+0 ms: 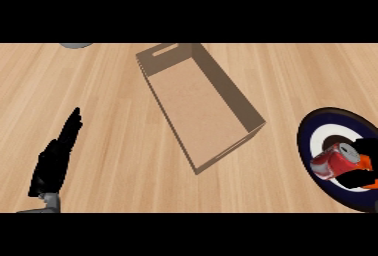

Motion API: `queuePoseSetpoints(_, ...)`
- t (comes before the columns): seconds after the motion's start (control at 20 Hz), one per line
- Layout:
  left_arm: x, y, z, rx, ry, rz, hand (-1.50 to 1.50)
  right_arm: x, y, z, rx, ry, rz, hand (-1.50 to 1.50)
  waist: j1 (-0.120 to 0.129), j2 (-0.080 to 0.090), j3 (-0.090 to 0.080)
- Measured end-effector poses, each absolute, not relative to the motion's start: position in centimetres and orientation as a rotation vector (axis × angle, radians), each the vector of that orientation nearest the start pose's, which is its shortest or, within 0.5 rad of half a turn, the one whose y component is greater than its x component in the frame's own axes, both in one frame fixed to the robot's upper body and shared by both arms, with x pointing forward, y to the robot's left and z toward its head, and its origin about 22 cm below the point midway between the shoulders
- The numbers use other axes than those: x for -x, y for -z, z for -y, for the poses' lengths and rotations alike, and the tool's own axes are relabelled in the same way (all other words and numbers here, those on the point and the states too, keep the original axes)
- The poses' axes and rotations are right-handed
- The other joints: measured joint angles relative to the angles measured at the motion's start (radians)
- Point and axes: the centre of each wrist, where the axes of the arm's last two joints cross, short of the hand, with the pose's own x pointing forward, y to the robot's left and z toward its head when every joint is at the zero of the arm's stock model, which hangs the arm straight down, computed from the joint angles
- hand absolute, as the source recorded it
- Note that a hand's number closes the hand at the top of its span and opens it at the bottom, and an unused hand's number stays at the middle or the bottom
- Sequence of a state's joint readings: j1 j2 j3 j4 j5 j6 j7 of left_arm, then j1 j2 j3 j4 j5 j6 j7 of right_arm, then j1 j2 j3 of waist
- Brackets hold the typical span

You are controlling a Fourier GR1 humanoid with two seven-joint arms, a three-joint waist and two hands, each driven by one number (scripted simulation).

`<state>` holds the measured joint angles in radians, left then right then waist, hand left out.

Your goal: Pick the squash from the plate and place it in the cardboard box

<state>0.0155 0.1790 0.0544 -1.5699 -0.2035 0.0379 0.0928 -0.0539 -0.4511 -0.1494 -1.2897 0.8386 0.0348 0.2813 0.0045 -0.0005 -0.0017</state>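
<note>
Right hand (363, 176) is curling around the orange squash beside the red, silver-ended object (334, 161) on the dark round plate (314, 127); the open brown cardboard box (199, 100) is lying to its left. Left hand (55, 155) is resting, fingers straight.

A single head view looks steeply down on the wooden counter (96, 90) from close above. The cardboard box (201, 102) lies mid-frame, and the plate (317, 131) is cut by the right edge.

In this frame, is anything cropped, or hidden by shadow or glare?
Head view: lighting even, no glare; the plate and right hand are cut by the right edge; a grey object is clipped at top; the cardboard box is clipped at its far corner by the top edge, its inside walls shaded.
</note>
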Motion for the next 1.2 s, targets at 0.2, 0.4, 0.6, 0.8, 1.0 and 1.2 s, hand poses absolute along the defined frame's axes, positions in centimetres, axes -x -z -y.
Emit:
queuePoseSetpoints(0.2,-24.0,-1.2,-28.2,-0.371,0.203,1.45,0.0,-26.5,-1.1,33.2,1.068,-0.907,0.909,1.5,0.007,0.0,0.0)
queuePoseSetpoints(0.4,-23.9,-1.2,-28.5,-0.378,0.202,1.448,0.0,-27.0,-1.9,30.0,1.088,-0.972,0.979,1.5,0.001,0.0,0.001)
queuePoseSetpoints(0.6,-24.0,-0.8,-29.0,-0.376,0.202,1.444,0.0,-26.9,-4.6,27.8,1.148,-0.989,1.03,1.5,-0.004,-0.001,0.001)
queuePoseSetpoints(0.8,-24.2,-0.7,-29.0,-0.38,0.198,1.444,0.0,-26.6,-7.4,27.1,1.139,-0.953,1.135,1.5,-0.007,-0.001,0.001)
queuePoseSetpoints(1.0,-23.9,-0.6,-28.8,-0.385,0.201,1.441,0.0,-26.5,-10.1,25.4,1.032,-0.847,1.378,1.5,-0.007,-0.003,0.002)
queuePoseSetpoints(1.2,-23.9,-0.7,-28.9,-0.385,0.196,1.447,0.0,-26.4,-13.1,23.7,0.914,-0.776,1.575,1.5,-0.006,-0.003,0.002)
